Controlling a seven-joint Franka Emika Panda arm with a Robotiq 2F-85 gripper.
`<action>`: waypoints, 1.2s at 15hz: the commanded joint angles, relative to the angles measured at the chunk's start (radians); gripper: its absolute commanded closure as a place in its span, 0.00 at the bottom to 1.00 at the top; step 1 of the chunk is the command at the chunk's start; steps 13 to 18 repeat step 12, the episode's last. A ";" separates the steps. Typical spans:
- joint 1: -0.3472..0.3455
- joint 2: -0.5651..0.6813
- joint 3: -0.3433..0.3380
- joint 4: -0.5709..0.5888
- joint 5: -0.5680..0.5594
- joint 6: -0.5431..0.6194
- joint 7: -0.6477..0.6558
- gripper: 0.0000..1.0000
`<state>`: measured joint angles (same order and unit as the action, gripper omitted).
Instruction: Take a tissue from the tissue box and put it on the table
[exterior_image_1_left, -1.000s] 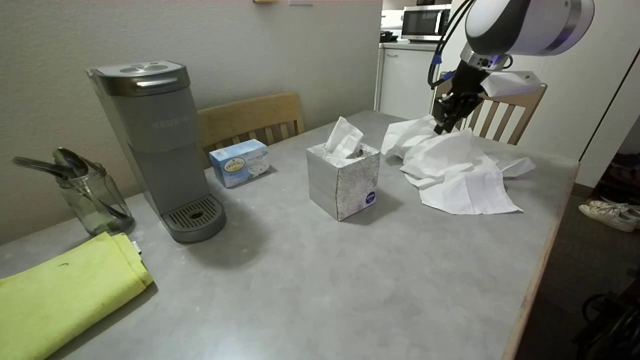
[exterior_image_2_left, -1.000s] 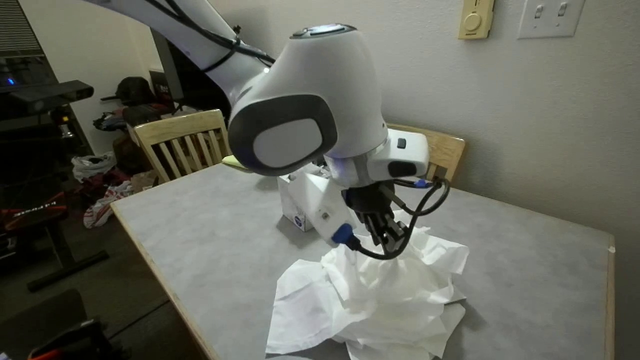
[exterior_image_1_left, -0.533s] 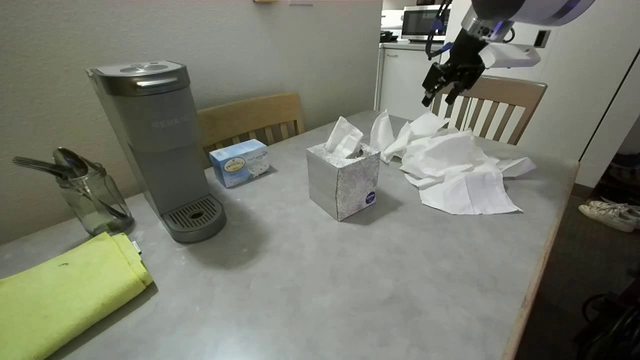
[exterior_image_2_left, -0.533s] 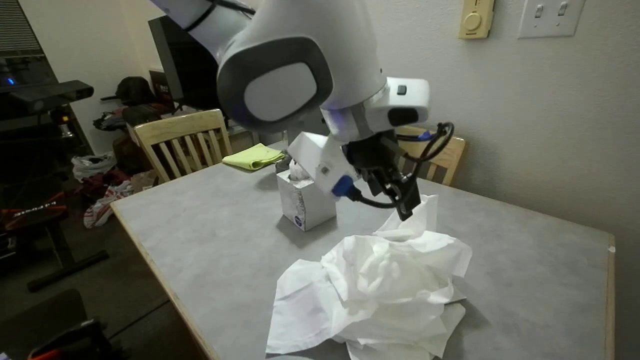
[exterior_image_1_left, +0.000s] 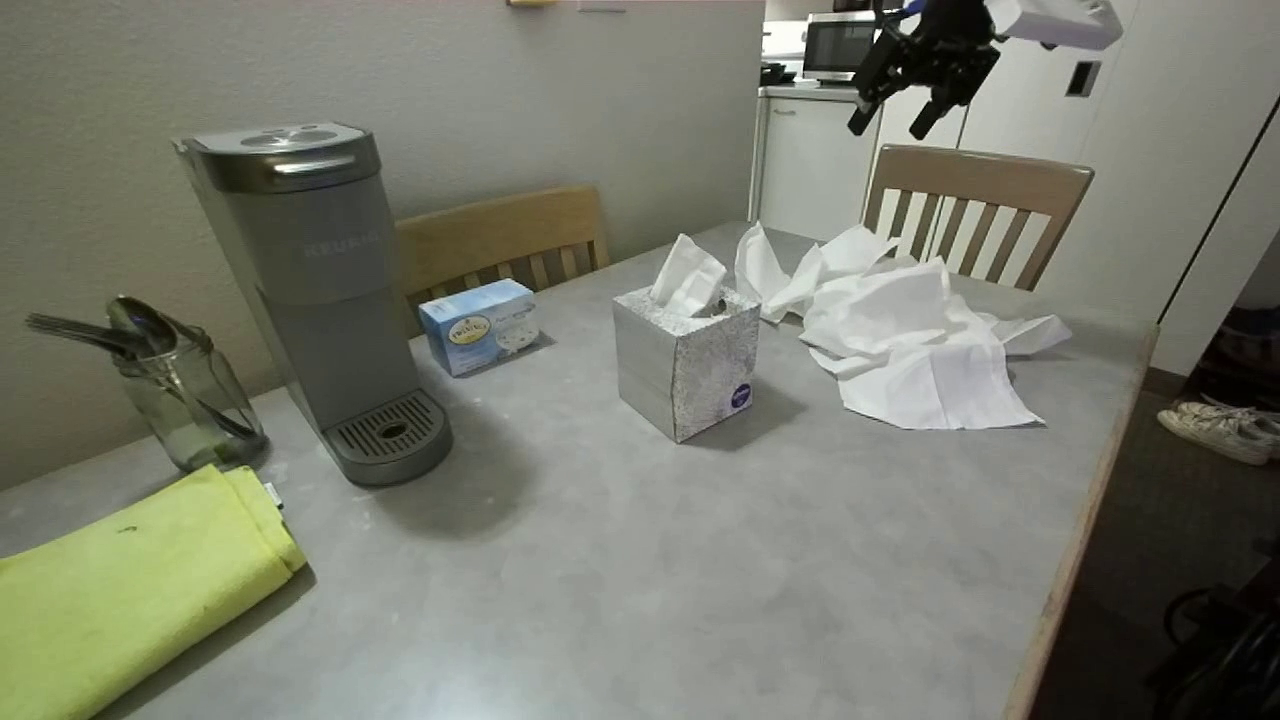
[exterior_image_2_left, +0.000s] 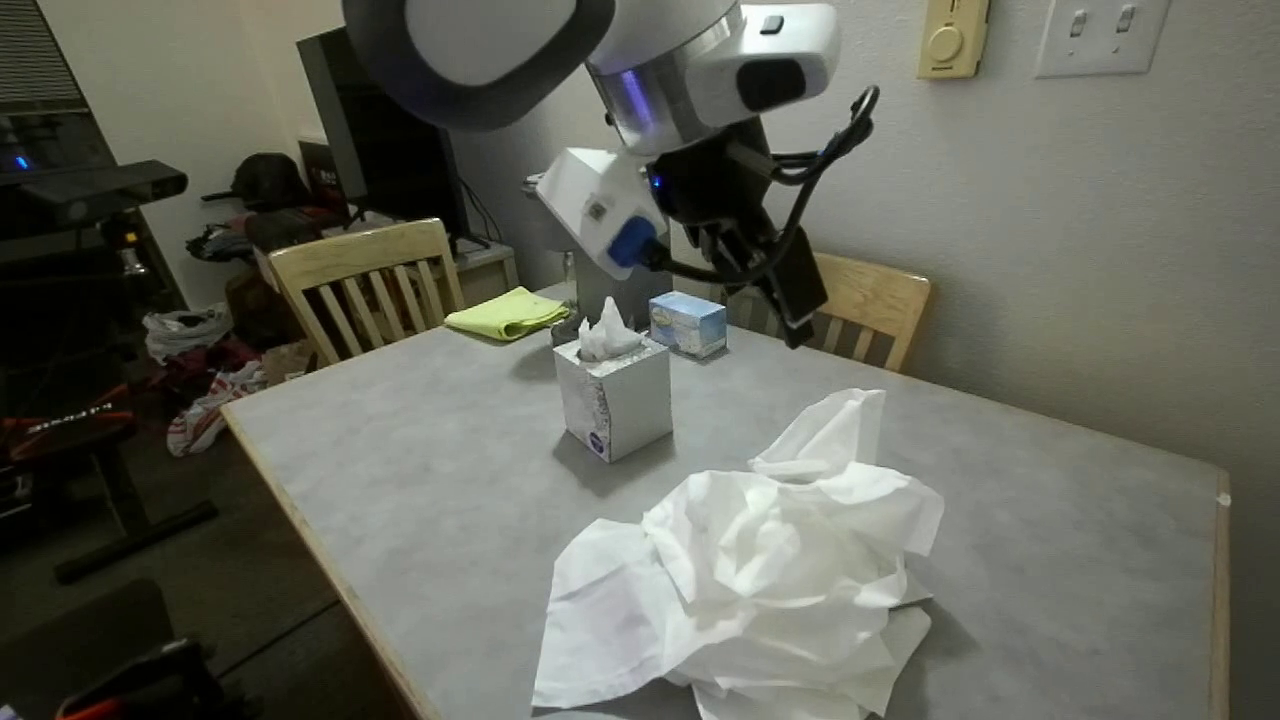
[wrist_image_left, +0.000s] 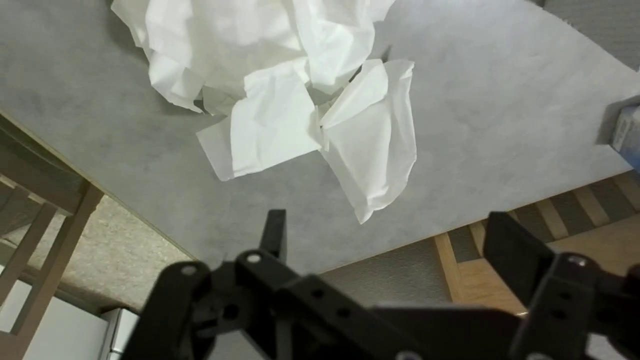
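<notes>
One heap of tissues (exterior_image_2_left: 760, 590) down, gripper (exterior_image_1_left: 890, 126) empty

Nearest in an exterior view, the heap sprawls toward the cropped near corner of the table (exterior_image_2_left: 430, 480), the task's sheet presumably in it. The gripper hangs above, fingers (wrist_image_left: 274, 232) wide apart; if it dips, a fingertip might snag the raised flap (exterior_image_2_left: 838, 430) and drag sheets over an edge. Farther, short of the far edge, the tissue box (exterior_image_2_left: 632, 412) stands, one tissue (exterior_image_2_left: 610, 338) poking out; a hard tug could tip it

Gripper (exterior_image_1_left: 891, 127) risen, spread wider.
</notes>
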<state>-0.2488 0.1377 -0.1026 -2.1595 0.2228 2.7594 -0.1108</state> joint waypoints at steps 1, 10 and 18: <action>0.030 -0.077 -0.021 -0.045 -0.035 -0.062 0.051 0.00; 0.037 -0.057 -0.024 -0.025 -0.023 -0.052 0.045 0.00; 0.037 -0.057 -0.024 -0.025 -0.023 -0.052 0.045 0.00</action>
